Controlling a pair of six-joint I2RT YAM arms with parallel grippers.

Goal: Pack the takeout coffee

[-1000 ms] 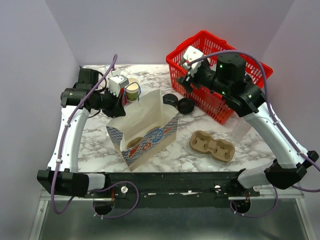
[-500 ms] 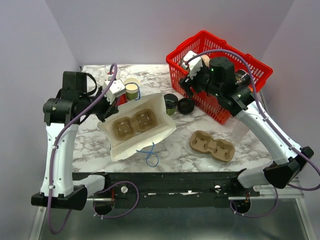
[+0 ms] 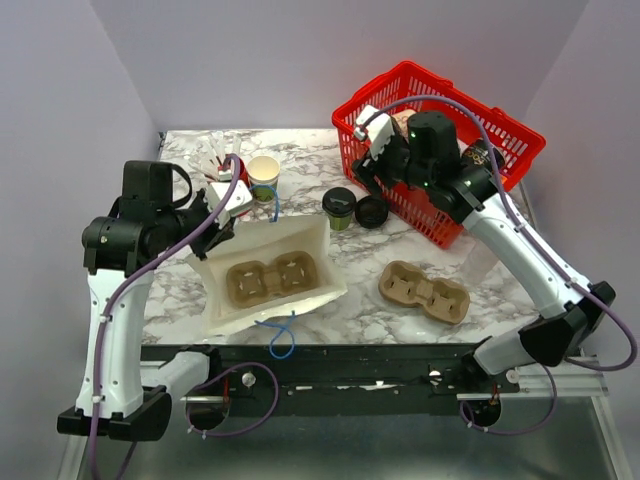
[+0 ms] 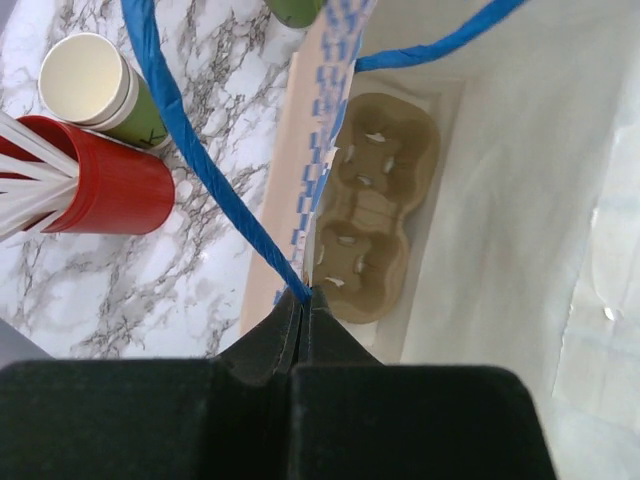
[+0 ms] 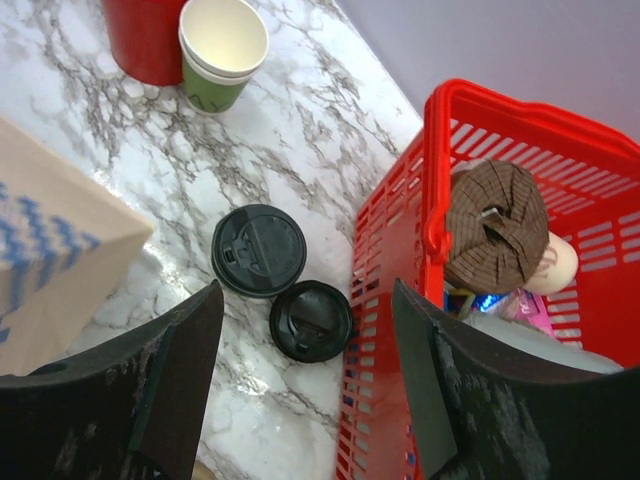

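The takeout coffee (image 3: 339,207), an olive-green cup with a black lid, stands on the marble table just right of the bag; its lid shows in the right wrist view (image 5: 258,250). My left gripper (image 3: 222,228) is shut on the blue cord handle (image 4: 215,190) of the white paper bag (image 3: 310,240), which is held open with a cardboard cup carrier (image 4: 365,200) inside. My right gripper (image 3: 368,172) is open and empty, above the table between the coffee and the red basket (image 3: 440,140); in its wrist view (image 5: 305,290) it hangs over a loose black lid (image 5: 311,320).
An unlidded green cup (image 3: 263,178) and a red cup (image 3: 232,168) with straws stand behind the bag. A second cup carrier (image 3: 424,290) lies at the front right. The basket (image 5: 440,200) holds a brown wrapped item and other goods.
The bag went from standing upright to hanging tipped by its handle with the carrier showing, then shifted nearer. My left arm drew back and left with the handle. My right gripper moved lower.
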